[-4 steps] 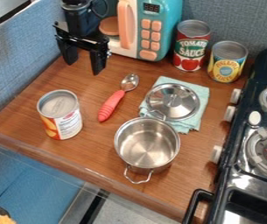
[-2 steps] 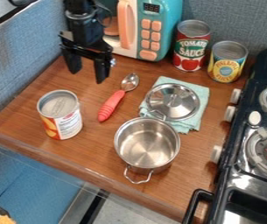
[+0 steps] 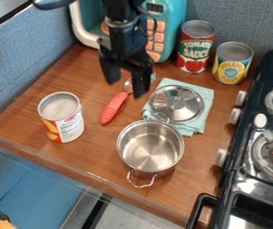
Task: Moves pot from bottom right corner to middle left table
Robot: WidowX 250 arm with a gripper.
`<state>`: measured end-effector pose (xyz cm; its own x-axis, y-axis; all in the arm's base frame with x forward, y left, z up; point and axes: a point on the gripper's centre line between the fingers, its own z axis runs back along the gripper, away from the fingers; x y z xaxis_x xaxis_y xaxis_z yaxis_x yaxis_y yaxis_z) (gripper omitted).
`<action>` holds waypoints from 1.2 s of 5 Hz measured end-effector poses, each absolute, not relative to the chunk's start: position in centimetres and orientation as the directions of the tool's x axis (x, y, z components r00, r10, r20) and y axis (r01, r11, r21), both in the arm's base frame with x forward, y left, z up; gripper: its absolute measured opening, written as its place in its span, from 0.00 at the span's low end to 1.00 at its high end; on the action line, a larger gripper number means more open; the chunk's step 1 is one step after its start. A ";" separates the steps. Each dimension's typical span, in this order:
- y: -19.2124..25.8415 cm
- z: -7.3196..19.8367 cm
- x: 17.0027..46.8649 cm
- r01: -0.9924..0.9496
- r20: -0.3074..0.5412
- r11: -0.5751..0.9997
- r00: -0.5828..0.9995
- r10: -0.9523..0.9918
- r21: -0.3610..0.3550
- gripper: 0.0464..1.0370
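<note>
My gripper (image 3: pixel 125 89) hangs in the upper middle of the view, its two fingers spread apart with nothing held between them. It is above the bowl end of the spoon and up and to the left of the pot. The open steel pot (image 3: pixel 150 147) stands upright on the lower right part of the wooden table (image 3: pixel 96 156), with a wire handle toward the front edge. Inside, the pot looks empty.
A steel lid (image 3: pixel 176 103) lies on a teal cloth (image 3: pixel 205 96) right behind the pot. A red-handled spoon (image 3: pixel 113 108) and a can (image 3: pixel 62 117) are to the left. Two cans, a toy microwave (image 3: pixel 168 27) and a stove (image 3: pixel 246 147) border the table.
The gripper has moved right and toward the camera, from beside the microwave to above the spoon's tip. It stays open; the pot and other objects have not moved.
</note>
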<state>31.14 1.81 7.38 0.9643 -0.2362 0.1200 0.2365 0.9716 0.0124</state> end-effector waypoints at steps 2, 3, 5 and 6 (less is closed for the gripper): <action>1.6 3.8 26.3 0.180 0.075 0.982 0.980 -0.184 0.053 0.96; 2.0 1.5 25.9 0.124 0.050 0.991 0.991 -0.126 0.046 0.96; 1.5 -0.2 26.2 0.072 0.056 0.995 0.996 -0.075 0.065 0.96; 1.5 -0.2 26.3 0.061 0.066 0.996 0.996 -0.065 0.065 0.91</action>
